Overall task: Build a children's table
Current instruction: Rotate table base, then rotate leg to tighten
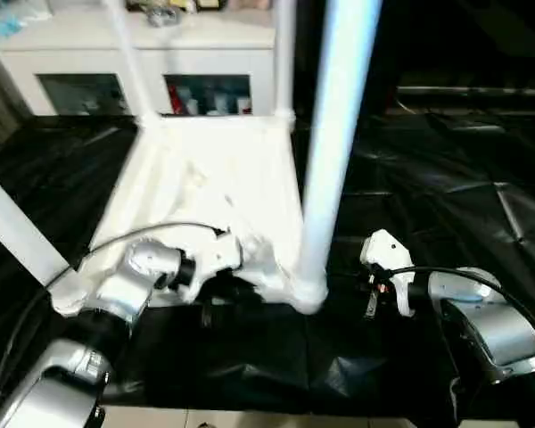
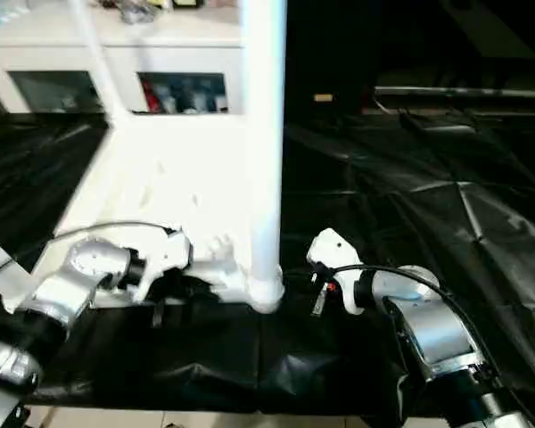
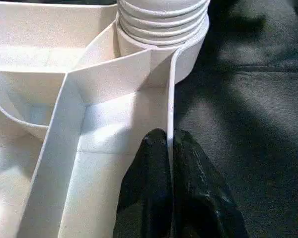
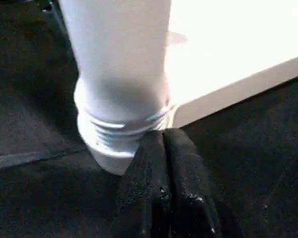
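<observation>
The children's table lies upside down on a black sheet, its white top [image 1: 205, 178] showing ribs and a raised rim. Four white legs stand up from its corner sockets: the near right leg [image 1: 334, 134], a near left leg [image 1: 13, 227] and two far legs [image 1: 283, 53]. My left gripper [image 3: 170, 141] is shut on the thin rim wall [image 3: 171, 89] just beside the near right socket [image 3: 188, 54]. My right gripper [image 4: 164, 135] is shut with nothing between its fingers; its tips are at the threaded base of the near right leg [image 4: 124, 129].
A white cabinet [image 1: 134, 53] with glass-front shelves stands right behind the table top. The black sheet [image 1: 446, 196] spreads wide to the right. Its front edge meets a pale floor [image 1: 250, 419] close to my forearms.
</observation>
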You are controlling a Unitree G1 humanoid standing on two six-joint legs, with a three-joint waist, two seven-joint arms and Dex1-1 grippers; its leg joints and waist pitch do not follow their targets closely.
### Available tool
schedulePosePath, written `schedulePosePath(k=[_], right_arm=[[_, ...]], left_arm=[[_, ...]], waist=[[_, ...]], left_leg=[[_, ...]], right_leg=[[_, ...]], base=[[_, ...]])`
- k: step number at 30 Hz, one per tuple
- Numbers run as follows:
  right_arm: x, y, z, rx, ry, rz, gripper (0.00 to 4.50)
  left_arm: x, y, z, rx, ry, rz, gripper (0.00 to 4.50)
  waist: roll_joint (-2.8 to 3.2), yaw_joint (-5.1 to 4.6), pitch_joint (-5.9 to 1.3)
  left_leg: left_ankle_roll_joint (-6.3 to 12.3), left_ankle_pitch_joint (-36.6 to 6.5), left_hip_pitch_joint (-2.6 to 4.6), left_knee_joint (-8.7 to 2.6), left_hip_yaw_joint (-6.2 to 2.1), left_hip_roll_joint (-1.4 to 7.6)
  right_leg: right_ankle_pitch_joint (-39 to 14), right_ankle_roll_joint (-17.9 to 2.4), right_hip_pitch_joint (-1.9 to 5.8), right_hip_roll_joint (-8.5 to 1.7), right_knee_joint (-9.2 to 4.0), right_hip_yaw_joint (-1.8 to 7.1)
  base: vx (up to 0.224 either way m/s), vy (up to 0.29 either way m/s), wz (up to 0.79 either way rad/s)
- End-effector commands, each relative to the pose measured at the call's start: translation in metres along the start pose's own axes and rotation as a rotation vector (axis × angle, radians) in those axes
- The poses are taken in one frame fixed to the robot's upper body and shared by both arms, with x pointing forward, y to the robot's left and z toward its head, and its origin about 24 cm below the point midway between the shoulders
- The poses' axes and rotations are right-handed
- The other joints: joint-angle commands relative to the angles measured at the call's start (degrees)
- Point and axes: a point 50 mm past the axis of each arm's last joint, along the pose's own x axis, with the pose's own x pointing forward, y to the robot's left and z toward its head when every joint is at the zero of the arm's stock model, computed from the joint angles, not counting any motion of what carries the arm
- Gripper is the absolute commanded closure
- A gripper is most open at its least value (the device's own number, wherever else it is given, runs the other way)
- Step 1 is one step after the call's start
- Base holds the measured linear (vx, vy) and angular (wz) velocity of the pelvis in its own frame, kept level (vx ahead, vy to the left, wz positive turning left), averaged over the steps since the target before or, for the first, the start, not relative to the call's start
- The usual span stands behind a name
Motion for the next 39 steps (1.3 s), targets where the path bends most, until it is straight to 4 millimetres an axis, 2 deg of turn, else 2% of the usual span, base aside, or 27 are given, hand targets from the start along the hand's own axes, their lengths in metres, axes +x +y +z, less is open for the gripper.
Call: schedulePosePath(k=[1,3,4,7,9,12,16,24,27,29,30,31,35,39], right_arm=[[0.002,0.003,0.004,-0.022,-0.012,0.022,4.5],[0.002,0.002,0.004,-0.025,-0.009,0.023,4.5],[0.002,0.002,0.004,-0.025,-0.009,0.023,4.5],[0.001,0.001,0.004,-0.028,-0.008,0.021,4.5],[0.001,0.001,0.004,-0.03,-0.004,0.023,4.5],[0.001,0.002,0.003,-0.032,-0.001,0.027,4.5],[0.0,0.003,0.002,-0.033,0.003,0.028,4.5],[-0.001,0.002,0.002,-0.038,0.006,0.027,4.5],[-0.001,0.002,0.002,-0.039,0.006,0.026,4.5],[-0.001,0.002,0.002,-0.039,0.004,0.027,4.5],[-0.001,0.002,0.002,-0.039,0.004,0.027,4.5],[-0.001,0.002,0.002,-0.039,0.005,0.027,4.5],[-0.001,0.002,0.002,-0.041,0.006,0.03,4.5],[-0.001,0.001,0.003,-0.044,0.0,0.026,4.5]], left_arm=[[0.016,-0.007,0.001,-0.04,-0.065,0.0,4.19],[0.015,-0.002,0.006,-0.048,-0.08,0.045,4.19],[0.015,-0.002,0.006,-0.047,-0.082,0.048,3.92],[0.013,0.0,0.012,-0.018,-0.078,0.054,3.76],[0.013,0.002,0.016,0.0,-0.078,0.05,3.52],[0.014,0.002,0.015,0.006,-0.053,0.032,3.52],[0.015,0.001,0.011,0.006,-0.026,0.038,3.52],[0.007,0.003,0.005,0.009,0.017,0.053,3.52],[0.003,0.004,0.005,-0.002,0.015,0.053,3.88],[0.002,0.003,0.005,-0.014,0.012,0.05,3.95],[0.001,0.003,0.004,-0.018,0.015,0.046,4.17],[0.001,0.002,0.003,-0.022,0.016,0.044,4.17],[0.002,-0.002,-0.001,-0.041,0.032,0.018,4.46],[0.002,-0.004,-0.002,-0.04,0.065,0.007,4.46]], waist=[[-2.01,0.12,-2.7],[-1.86,0.1,-2.67],[-1.88,0.1,-2.66],[-1.59,0.21,-2.83],[-1.7,0.07,-2.92],[-2.04,-0.19,-3.0],[-1.99,-0.25,-3.0],[-2.02,-0.33,-2.76],[-2.04,-0.41,-2.73],[-1.97,-0.56,-2.74],[-1.99,-0.7,-2.72],[-2.19,-0.74,-2.7],[-2.11,-0.87,-2.63],[-2.09,-1.02,-2.69]], left_leg=[[2.3,-15.1,1.07,-3.8,-0.85,1.33],[2.12,-15.3,1.11,-3.84,-0.89,1.27],[2.11,-15.3,1.13,-3.8,-0.85,1.25],[2.08,-15.0,1.07,-3.84,-0.96,1.35],[1.67,-15.3,1.0,-3.98,-1.01,1.37],[2.09,-14.7,0.85,-3.9,-0.99,1.27],[2.7,-13.6,0.83,-3.73,-0.9,1.29],[1.89,-16.0,1.1,-3.9,-0.94,1.34],[1.74,-16.1,1.04,-3.98,-1.0,1.34],[1.65,-16.0,0.97,-4.03,-1.03,1.33],[1.66,-16.0,0.95,-4.04,-1.03,1.34],[1.77,-16.1,0.93,-4.0,-0.98,1.3],[1.87,-16.5,1.01,-4.0,-0.98,1.34],[1.9,-16.0,0.97,-3.99,-1.0,1.36]], right_leg=[[-20.6,-9.9,1.94,-3.09,-5.14,1.8],[-21.0,-9.5,1.86,-3.06,-5.23,1.81],[-21.2,-9.4,1.81,-3.06,-5.27,1.83],[-20.3,-9.8,1.8,-3.11,-5.26,1.79],[-17.3,-10.5,1.97,-2.94,-5.03,1.71],[-14.7,-11.0,2.2,-2.94,-4.82,1.69],[-12.5,-11.9,2.26,-2.88,-4.63,1.7],[-16.9,-11.2,2.04,-2.95,-5.05,1.75],[-17.6,-10.9,2.03,-2.98,-5.1,1.75],[-17.2,-10.9,2.08,-2.96,-5.02,1.72],[-16.8,-11.2,2.07,-2.93,-4.98,1.73],[-16.9,-11.2,2.04,-2.93,-5.06,1.72],[-17.9,-11.3,1.94,-2.97,-5.14,1.75],[-17.0,-11.4,2.0,-2.94,-5.0,1.77]], base=[[0.0,0.0,0.0],[0.0,0.0,0.0],[0.0,0.0,0.0],[0.0,0.0,0.0],[0.0,0.0,0.0],[0.0,0.0,0.0],[0.0,0.0,0.0],[0.0,0.0,0.0],[0.0,0.0,0.0],[0.0,0.0,0.0],[0.0,0.0,0.0],[0.0,0.0,0.0],[0.0,0.0,0.0],[0.0,0.0,0.0]])
